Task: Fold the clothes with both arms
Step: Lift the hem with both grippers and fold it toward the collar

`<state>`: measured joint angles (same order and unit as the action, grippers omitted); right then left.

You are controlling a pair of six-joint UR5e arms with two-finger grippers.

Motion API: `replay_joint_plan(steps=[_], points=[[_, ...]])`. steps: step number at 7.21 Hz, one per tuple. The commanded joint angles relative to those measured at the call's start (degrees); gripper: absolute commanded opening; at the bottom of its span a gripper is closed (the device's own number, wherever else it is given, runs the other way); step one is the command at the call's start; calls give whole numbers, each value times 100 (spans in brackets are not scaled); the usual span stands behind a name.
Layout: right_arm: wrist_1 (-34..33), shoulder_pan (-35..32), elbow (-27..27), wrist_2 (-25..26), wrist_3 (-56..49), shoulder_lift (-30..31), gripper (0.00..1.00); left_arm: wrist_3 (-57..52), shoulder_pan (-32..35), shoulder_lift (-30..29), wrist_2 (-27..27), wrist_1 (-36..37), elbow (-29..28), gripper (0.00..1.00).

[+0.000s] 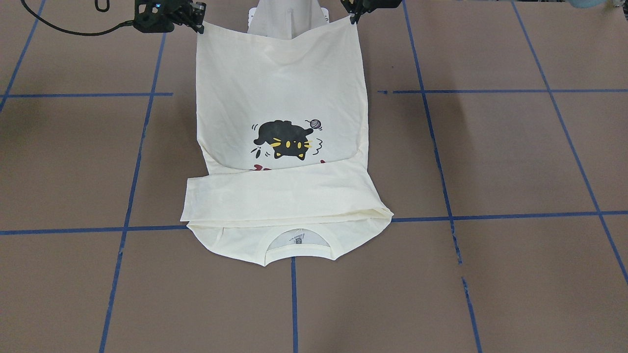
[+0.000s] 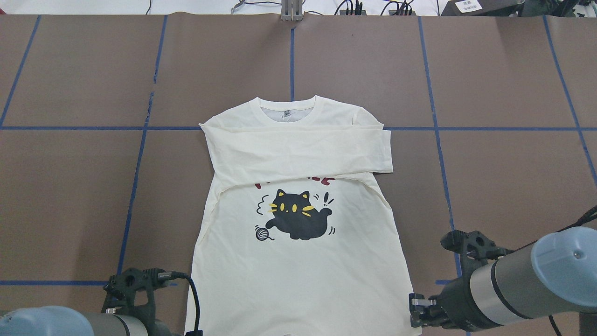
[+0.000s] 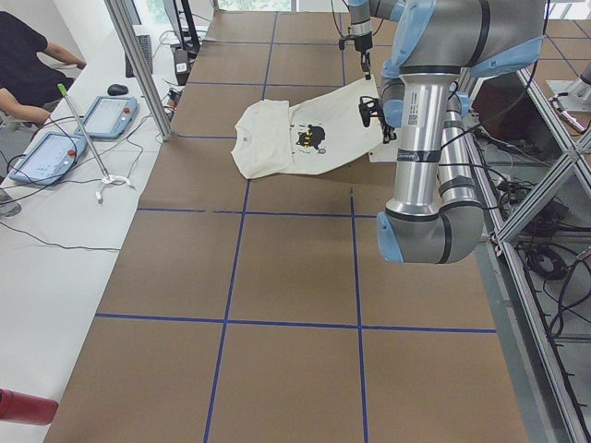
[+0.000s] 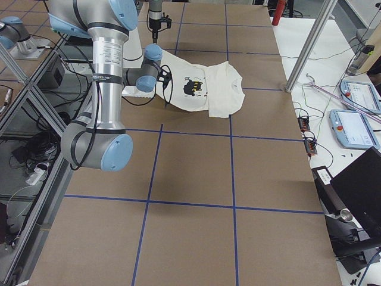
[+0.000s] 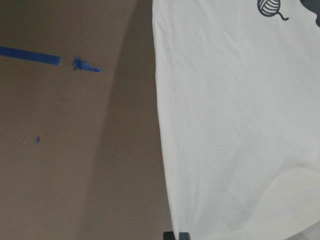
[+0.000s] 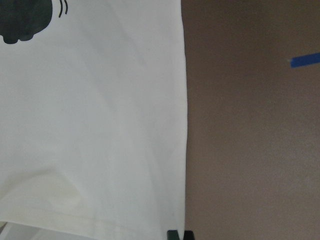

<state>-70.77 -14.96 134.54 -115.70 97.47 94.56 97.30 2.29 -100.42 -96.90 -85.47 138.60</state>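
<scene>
The cream T-shirt (image 2: pixel 298 275) lies print side up on the table, collar away from the robot. Both long sleeves (image 2: pixel 298 149) are folded across the chest and cover most of the red lettering above the black cat print (image 2: pixel 296 214). My left gripper (image 2: pixel 193 332) is shut on the hem corner on its side; in the front-facing view it (image 1: pixel 353 18) holds that corner up. My right gripper (image 2: pixel 415 310) is shut on the other hem corner, also raised (image 1: pixel 200 28). The hem sags between them, off the table. The wrist views show the shirt's side edges (image 5: pixel 162 150) (image 6: pixel 182 150).
Brown table (image 2: pixel 503 177) with blue tape grid lines (image 2: pixel 70 127). The white pedestal base (image 1: pixel 287 19) stands behind the raised hem. An operator (image 3: pixel 23 65) and two tablets (image 3: pixel 51 152) are at a side bench beyond the table edge. A red cylinder (image 3: pixel 23 406) is near that edge.
</scene>
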Motion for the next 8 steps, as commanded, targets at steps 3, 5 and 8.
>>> replay_joint_plan(steps=[3,5,8], points=[[20,-1479,-786,-40,-604,-919,0,-1508,1569,-109,-417,4,-235,0],[11,-2235,-1559,-49,-763,-1622,0,-2056,2649,-668,-1003,-4,-856,0],[2,-3011,-2797,-136,-931,-2694,0,-2353,3511,-1557,-1033,-75,-2289,0]])
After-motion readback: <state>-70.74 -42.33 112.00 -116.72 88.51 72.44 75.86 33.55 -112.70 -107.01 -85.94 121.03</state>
